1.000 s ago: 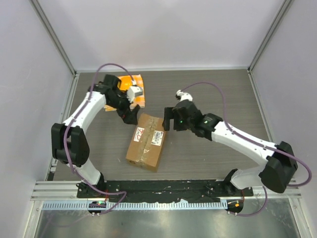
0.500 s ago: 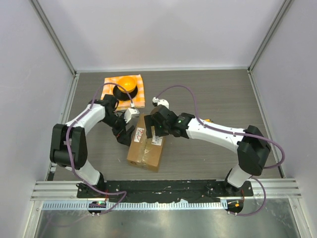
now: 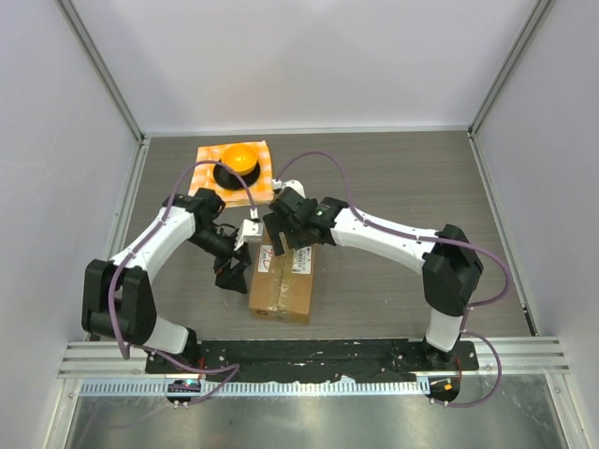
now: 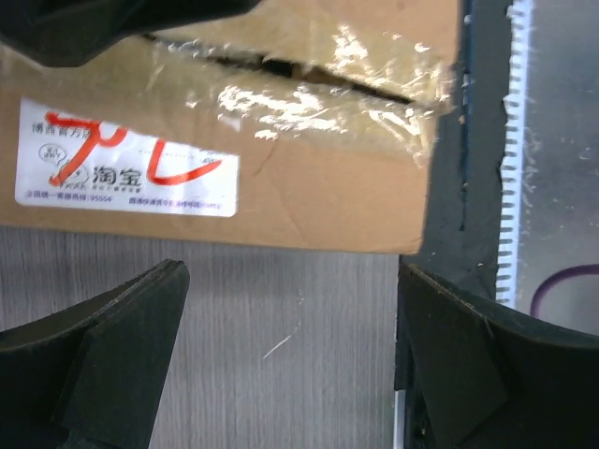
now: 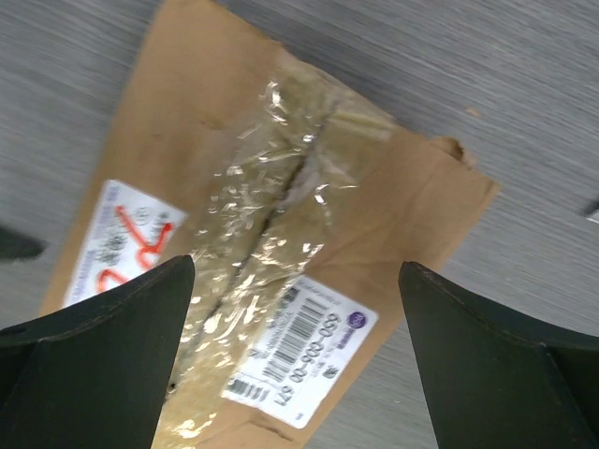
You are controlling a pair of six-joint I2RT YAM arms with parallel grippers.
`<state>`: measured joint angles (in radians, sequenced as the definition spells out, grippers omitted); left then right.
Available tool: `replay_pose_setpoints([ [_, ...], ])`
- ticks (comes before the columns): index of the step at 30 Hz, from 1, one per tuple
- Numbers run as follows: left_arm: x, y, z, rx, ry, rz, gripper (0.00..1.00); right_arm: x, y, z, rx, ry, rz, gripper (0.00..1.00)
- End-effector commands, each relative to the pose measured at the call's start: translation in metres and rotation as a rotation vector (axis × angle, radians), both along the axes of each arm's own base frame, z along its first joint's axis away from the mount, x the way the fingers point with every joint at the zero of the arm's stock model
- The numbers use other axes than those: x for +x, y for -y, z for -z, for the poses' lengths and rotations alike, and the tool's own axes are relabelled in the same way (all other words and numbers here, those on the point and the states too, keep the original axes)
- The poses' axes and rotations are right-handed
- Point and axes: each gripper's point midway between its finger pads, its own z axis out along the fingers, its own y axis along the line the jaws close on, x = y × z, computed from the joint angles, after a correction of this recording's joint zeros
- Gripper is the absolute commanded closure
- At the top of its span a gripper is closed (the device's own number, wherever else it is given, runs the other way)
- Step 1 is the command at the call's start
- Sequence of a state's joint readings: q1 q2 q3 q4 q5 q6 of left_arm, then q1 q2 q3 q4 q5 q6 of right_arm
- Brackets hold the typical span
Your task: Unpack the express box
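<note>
cardboard express box (image 3: 281,292) lies taped shut (seam wrinkled); left tool (image 3: 233,272) and right tool (image 3: 291,242) both gape, empty.

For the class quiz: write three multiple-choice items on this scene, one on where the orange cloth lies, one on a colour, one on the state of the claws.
1. Where does the orange checked cloth lie from the express box?
A) beyond it, to the far left
B) under it
C) at the near right edge

2. The marks on the box's white sticker are:
A) blue
B) red
C) green

3. The left claw and right claw are:
A) both shut on the box
B) both open
C) one shut on the cloth

Answers:
1 A: the top view shows the cloth farther back and to the left.
2 B: red strokes show in both wrist views.
3 B: each wrist view shows fingers spread wide, gripping nothing.
</note>
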<state>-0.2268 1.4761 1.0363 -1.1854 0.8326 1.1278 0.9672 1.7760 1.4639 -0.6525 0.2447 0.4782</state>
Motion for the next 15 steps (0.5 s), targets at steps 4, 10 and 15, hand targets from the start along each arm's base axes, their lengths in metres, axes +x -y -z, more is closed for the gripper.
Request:
replay_pose_setpoints([
  [4,0.082,-0.003,-0.041,-0.17,0.143,-0.341,0.0,0.0,0.04,-0.012,-0.258,0.084,-0.022,0.03],
  [10,0.146,-0.003,-0.066,-0.237,0.12,-0.45,0.0,-0.01,0.04,-0.01,-0.244,0.101,-0.001,0.03],
  [15,0.169,0.021,-0.08,-0.323,0.093,-0.394,0.0,-0.018,0.029,0.004,-0.293,0.091,-0.037,0.03],
])
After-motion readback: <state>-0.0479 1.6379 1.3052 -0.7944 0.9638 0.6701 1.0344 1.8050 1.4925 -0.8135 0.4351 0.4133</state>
